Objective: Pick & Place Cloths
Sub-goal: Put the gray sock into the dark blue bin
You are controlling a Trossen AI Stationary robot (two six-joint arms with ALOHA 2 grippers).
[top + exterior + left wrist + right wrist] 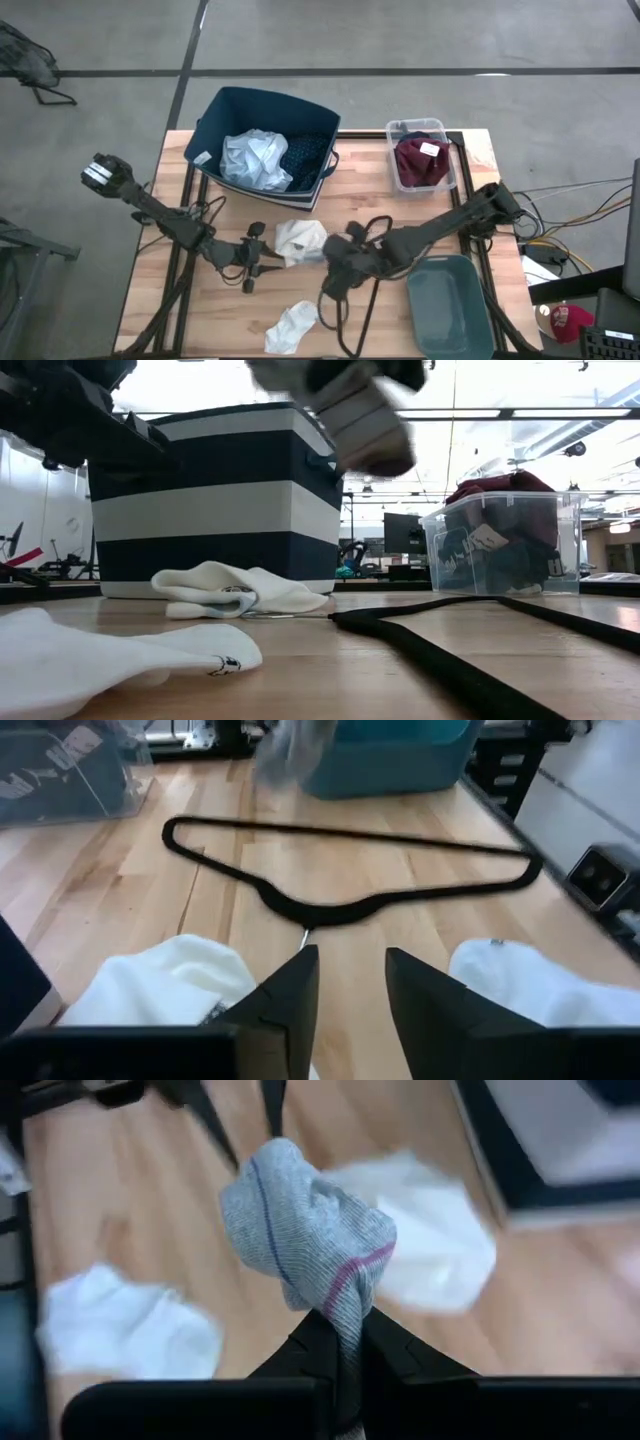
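My right gripper (335, 277) is over the table's middle, shut on a small grey sock (300, 1220) with blue and pink stripes, which also shows high up in the low view (355, 410). My left gripper (350, 955) is open and empty, well above the table between two white socks. One white sock (300, 238) lies flat toward the navy bin (232, 105), the other (292, 325) near the front edge. The bin holds a pale blue shirt (255, 157) and a navy patterned piece (305, 152). My right gripper pinches one end of the grey sock (345, 1305) between its two fingers. The rest of the sock stands out beyond the fingertips in a bunched lump. The sock is lifted clear of the table.
A thin black hanger (350, 900) lies on the wood just ahead of my left gripper. A clear plastic box (420, 155) with a maroon piece stands at the far right. A teal tub (450, 305) sits at the near right.
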